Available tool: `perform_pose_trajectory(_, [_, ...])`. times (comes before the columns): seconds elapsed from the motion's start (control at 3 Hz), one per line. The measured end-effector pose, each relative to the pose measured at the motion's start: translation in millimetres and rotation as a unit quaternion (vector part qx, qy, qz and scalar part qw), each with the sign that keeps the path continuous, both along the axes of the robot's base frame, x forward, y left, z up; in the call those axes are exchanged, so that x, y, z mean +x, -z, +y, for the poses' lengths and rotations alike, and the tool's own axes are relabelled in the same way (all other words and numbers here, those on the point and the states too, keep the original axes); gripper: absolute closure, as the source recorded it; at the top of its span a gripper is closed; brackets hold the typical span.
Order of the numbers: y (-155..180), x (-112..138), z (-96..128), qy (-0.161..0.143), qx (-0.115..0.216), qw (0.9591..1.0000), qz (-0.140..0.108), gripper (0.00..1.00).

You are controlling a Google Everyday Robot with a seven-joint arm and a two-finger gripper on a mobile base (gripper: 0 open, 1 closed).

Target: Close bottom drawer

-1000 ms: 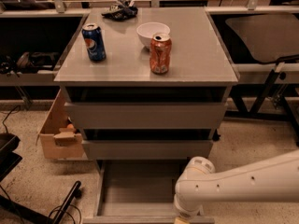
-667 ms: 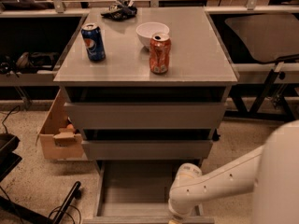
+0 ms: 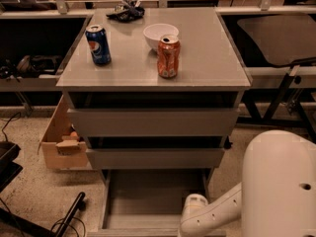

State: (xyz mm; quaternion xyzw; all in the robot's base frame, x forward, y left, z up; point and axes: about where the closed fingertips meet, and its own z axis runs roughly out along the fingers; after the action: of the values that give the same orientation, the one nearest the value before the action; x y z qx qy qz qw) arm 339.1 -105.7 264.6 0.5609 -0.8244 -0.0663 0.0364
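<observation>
The bottom drawer (image 3: 148, 196) of the grey cabinet stands pulled far out toward me, its plain grey-brown inside empty. Its slim front panel (image 3: 133, 232) lies along the bottom edge of the view. My white arm (image 3: 276, 191) fills the lower right and reaches down to the drawer's front right corner. The gripper (image 3: 193, 216) sits at the arm's end, out of view below the frame edge. The middle drawer (image 3: 155, 158) and top drawer (image 3: 153, 122) above are nearly shut.
On the cabinet top (image 3: 207, 58) stand a blue Pepsi can (image 3: 98, 44), an orange can (image 3: 168, 56), a white bowl (image 3: 160, 35) and a dark bundle (image 3: 126, 12). A cardboard box (image 3: 61, 142) sits left of the cabinet. Black cables and a stand (image 3: 69, 216) lie lower left.
My arm has swung leftward and closer to the camera, now filling the lower right. The wrist has shifted slightly left along the drawer front. The drawer still stands open.
</observation>
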Motion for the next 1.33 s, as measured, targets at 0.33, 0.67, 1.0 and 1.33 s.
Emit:
perform_pose_trajectory(0.33, [37.8,-15.7,0.6,0.012,0.006,0.9999,0.011,0.64])
perform_pose_trajectory(0.67, [63.0,-15.2,10.4,0.026,0.021,0.9994,0.007,0.87])
perform_pose_trajectory(1.0, [79.7,7.6,28.0,0.066,0.044,0.9964,-0.03,1.0])
perform_pose_trajectory(1.33, [86.1,25.6,42.6,0.088,0.061,0.9927,-0.055,1.0])
